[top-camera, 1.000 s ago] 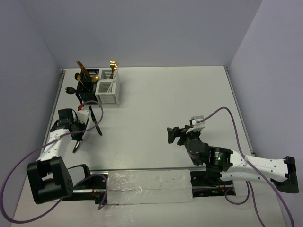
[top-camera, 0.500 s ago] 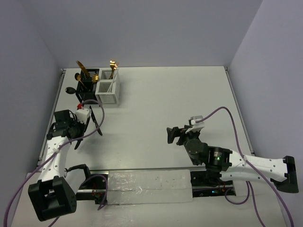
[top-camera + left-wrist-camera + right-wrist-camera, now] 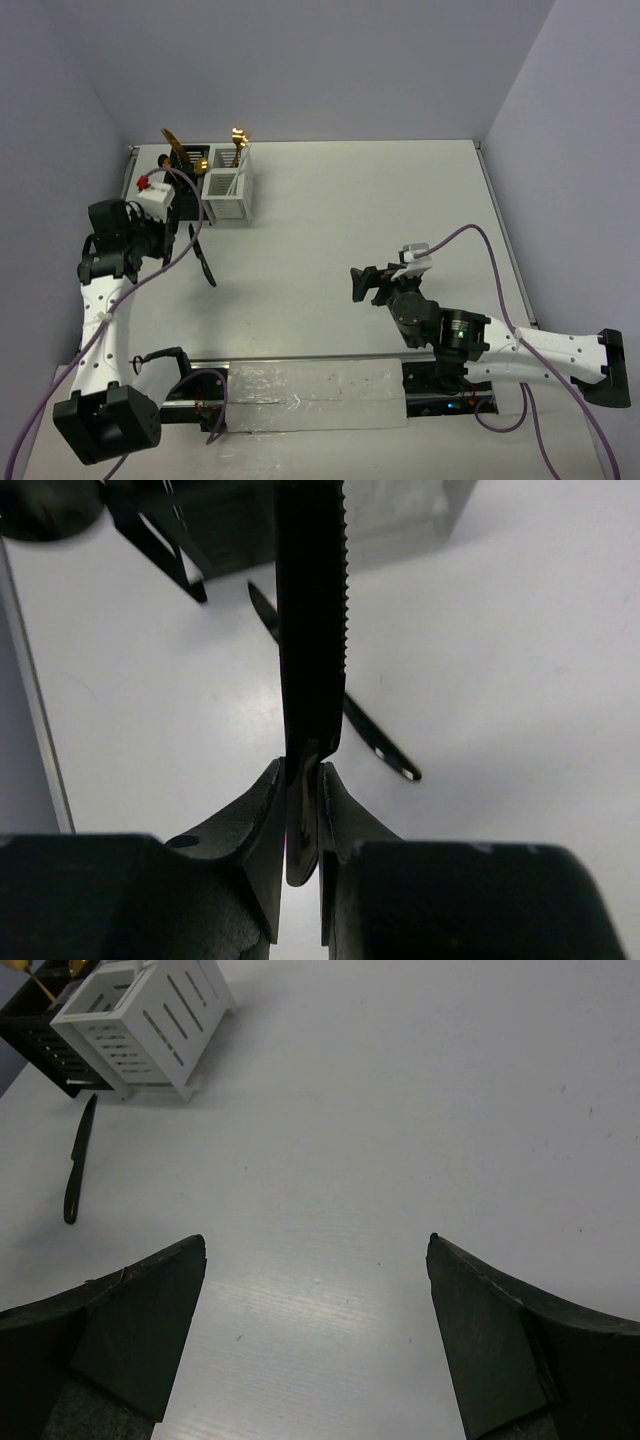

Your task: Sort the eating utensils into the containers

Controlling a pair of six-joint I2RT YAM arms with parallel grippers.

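My left gripper (image 3: 165, 222) is shut on a black serrated knife (image 3: 311, 610), held in the air just in front of the containers; in the left wrist view the jaws (image 3: 303, 770) pinch its handle. The black caddy (image 3: 185, 172) and the white caddy (image 3: 228, 186) stand joined at the back left, with gold-headed utensils (image 3: 238, 136) standing in them. Another black knife (image 3: 203, 256) lies on the table before them; it also shows in the left wrist view (image 3: 360, 725) and the right wrist view (image 3: 78, 1160). My right gripper (image 3: 365, 285) is open and empty, held well above the table's middle.
The table's left edge rail (image 3: 125, 190) runs close beside the caddies. The left arm's purple cable (image 3: 198, 215) loops over the lying knife. A dark rounded utensil head (image 3: 40, 505) lies left of the black caddy. The side walls close in the table.
My left arm has risen and swung back toward the caddies, carrying the black knife off the table. The other knife stays where it lay. The right arm has not moved.
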